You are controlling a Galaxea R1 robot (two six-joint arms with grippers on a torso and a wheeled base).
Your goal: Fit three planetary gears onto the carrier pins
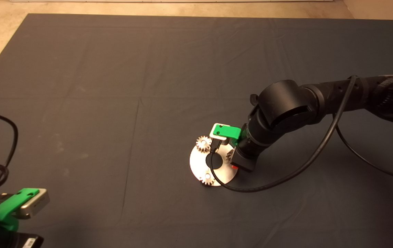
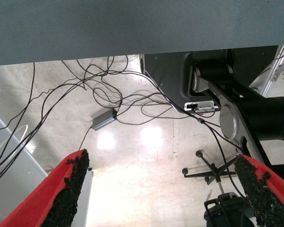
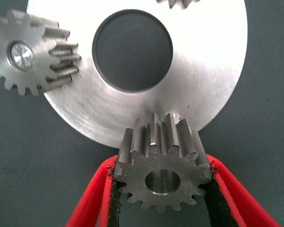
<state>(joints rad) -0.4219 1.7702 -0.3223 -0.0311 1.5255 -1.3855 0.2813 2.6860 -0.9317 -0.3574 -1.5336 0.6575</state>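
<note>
Right claw [image 3: 161, 189] clamps the third planetary gear [image 3: 161, 165] by its teeth, over the disc [image 3: 203, 85] rim. Two gears already sit on carrier pins beyond it, one [image 3: 26, 56] showing its pin end. Likely risk: bore misaligned with the hidden pin, jamming or tilting the gear. Left claw [image 2: 161, 189] parked wide open.

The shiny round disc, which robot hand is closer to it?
Right. The right gripper is over the disc's edge, holding a gear. The left gripper waits far off at the mat's corner.
</note>
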